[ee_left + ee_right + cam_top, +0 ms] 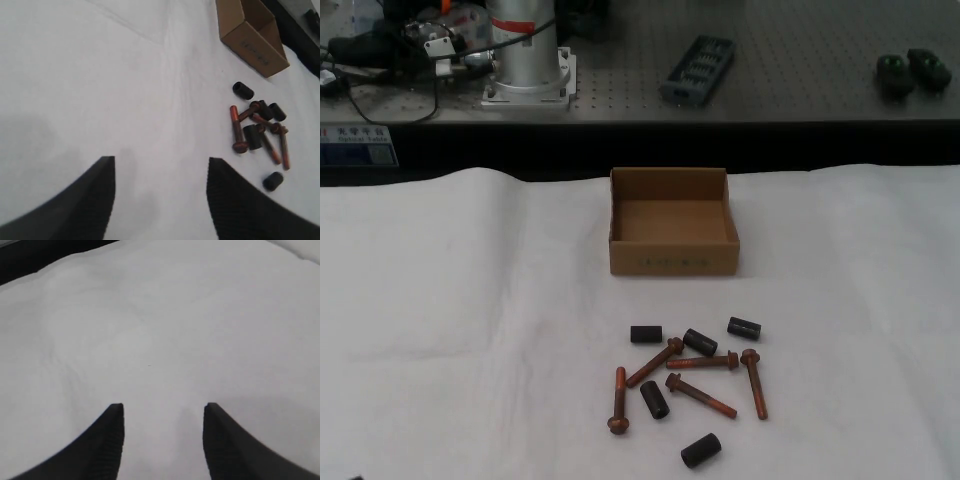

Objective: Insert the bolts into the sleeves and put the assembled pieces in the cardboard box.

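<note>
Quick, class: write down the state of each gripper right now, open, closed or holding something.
Left gripper: open, holding nothing.
Right gripper: open, holding nothing.

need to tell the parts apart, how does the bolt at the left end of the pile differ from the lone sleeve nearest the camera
The bolt is coppery orange; the sleeve is black. The bolt is long and thin with a flanged head; the sleeve is a short stub. The bolt lies beside a second sleeve; the lone sleeve lies apart from the pile. Both lie loose on the white cloth, outside the cardboard box.
</note>
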### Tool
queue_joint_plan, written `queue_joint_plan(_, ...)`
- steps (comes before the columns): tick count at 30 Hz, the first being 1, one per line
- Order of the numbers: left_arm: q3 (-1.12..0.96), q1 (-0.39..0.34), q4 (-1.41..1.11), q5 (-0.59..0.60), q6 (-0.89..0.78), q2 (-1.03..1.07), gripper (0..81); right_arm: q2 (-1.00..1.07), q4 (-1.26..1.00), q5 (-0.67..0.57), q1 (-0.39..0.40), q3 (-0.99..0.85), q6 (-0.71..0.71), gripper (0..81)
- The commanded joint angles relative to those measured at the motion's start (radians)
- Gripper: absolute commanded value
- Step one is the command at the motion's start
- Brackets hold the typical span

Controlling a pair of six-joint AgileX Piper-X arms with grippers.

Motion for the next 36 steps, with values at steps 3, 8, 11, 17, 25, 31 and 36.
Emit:
queue_joint_plan(3, -0.011, 0.0, -0.175, 0.081, -0.193, -0.002, 41.4, -0.003, -0.056, -0.066, -0.002, -0.007, 0.009, 34.4)
queue_joint_plan(8, -0.071, 0.0, -0.141, 0.12, -0.073, -0.002, 30.2, -0.003, 0.011, -0.17, -0.002, -0.074, -0.073, 26.2)
queue_joint_plan(11, -0.12, 0.0, -0.104, 0.11, -0.052, -0.002, 30.3, 0.042, 0.028, -0.19, -0.002, -0.138, -0.117, 26.2)
queue_joint_plan(17, -0.256, 0.0, -0.019, 0.124, 0.06, 0.18, 30.3, 0.35, 0.027, -0.317, -0.002, -0.336, -0.256, 26.2)
queue_joint_plan(25, -0.601, 0.0, 0.24, 0.121, 0.418, 0.556, 30.3, 0.889, 0.116, -0.499, 0.001, -0.7, -0.403, 26.2)
queue_joint_plan(31, -0.805, 0.0, 0.446, 0.127, 0.568, 0.746, 30.3, 1.201, 0.301, -0.585, 0.021, -0.901, -0.542, 26.2)
queue_joint_plan(36, -0.85, -0.017, 0.505, 0.129, 0.632, 0.802, 30.7, 1.391, 0.362, -0.582, 0.11, -0.981, -0.687, 26.2)
